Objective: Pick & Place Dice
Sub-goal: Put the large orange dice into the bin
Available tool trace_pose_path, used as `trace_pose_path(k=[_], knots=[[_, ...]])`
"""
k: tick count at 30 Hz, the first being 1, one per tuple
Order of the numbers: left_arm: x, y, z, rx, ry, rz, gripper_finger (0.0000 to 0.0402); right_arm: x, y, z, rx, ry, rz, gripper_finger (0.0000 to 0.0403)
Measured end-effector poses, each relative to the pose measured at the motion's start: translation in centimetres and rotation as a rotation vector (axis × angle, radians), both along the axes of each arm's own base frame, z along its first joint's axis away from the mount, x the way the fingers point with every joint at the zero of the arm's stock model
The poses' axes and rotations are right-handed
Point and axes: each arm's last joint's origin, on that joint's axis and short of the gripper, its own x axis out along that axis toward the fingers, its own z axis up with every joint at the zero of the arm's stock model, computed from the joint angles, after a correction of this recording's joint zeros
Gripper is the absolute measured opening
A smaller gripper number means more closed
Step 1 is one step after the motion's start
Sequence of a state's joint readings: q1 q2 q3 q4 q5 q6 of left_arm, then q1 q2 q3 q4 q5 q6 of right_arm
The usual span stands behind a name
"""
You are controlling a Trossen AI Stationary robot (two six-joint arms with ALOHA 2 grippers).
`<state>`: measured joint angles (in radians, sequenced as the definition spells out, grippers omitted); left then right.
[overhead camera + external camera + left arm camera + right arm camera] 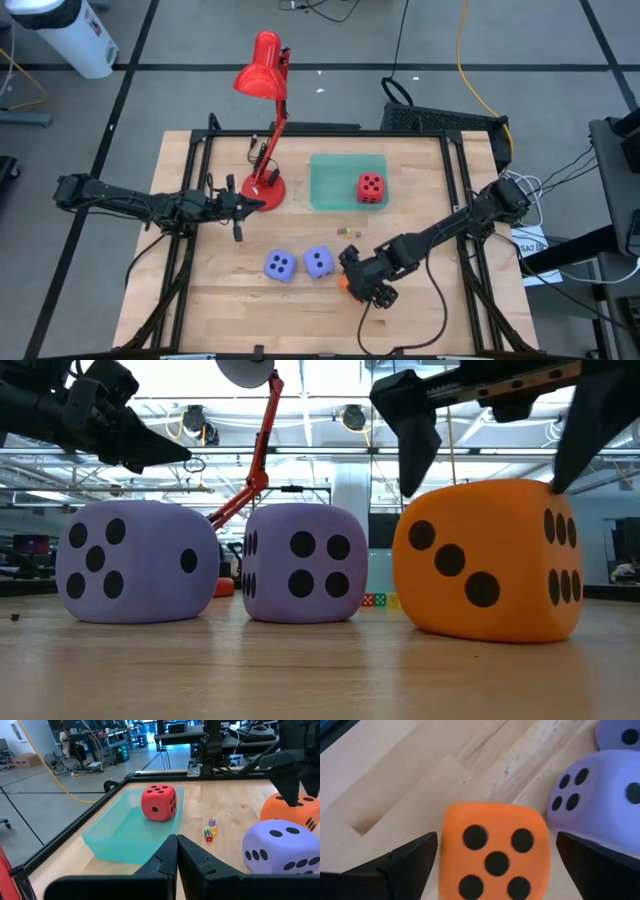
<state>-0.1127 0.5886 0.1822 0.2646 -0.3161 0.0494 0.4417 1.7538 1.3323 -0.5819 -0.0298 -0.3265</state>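
On pale wooden table [200,290]: red lamp [264,120], teal tray [335,185] holding red die [371,187], tiny coloured dice [210,830] beside tray. Two lavender dice [280,265] [318,262] side by side near front edge. Right gripper [362,285] spread wide, straddling orange die [490,560], not yet closed. Left gripper [238,225] pinched closed, empty, near lamp base. Beyond table: grey floor, yellow cable [470,60], desks, ceiling lights.

One die [371,187] sits in the tray [330,190], right of the lamp [264,120]. Three dice [319,262] line the table [200,300] front; tiny dice [347,232] lie between.
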Motion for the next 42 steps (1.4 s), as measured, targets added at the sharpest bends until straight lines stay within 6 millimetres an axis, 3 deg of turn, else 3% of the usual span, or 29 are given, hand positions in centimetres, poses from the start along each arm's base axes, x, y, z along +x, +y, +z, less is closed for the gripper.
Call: trace_pose_path(k=[14, 22, 29, 35, 42], knots=[[0.0, 0.0, 0.0, 0.020, 0.005, -0.003, 0.0017, 0.6, -1.6, -0.5, 0.027, 0.046, -0.129, 0.0398], [0.0, 0.0, 0.0, 0.005, 0.002, -0.001, 0.0017, 0.3, -2.4, -2.6, 0.082, 0.029, -0.156, 0.0398], [0.0, 0.0, 0.0, 0.011, 0.004, -0.002, 0.0017, -0.6, -0.7, -2.9, 0.044, 0.017, -0.156, 0.0398], [0.0, 0.0, 0.0, 0.024, 0.007, -0.003, 0.0017, -1.8, 1.9, -1.3, 0.014, -0.066, -0.090, 0.0398], [0.0, 0.0, 0.0, 0.013, 0.006, -0.002, 0.0017, -2.1, 2.6, 0.8, 0.060, -0.117, -0.098, 0.0398]])
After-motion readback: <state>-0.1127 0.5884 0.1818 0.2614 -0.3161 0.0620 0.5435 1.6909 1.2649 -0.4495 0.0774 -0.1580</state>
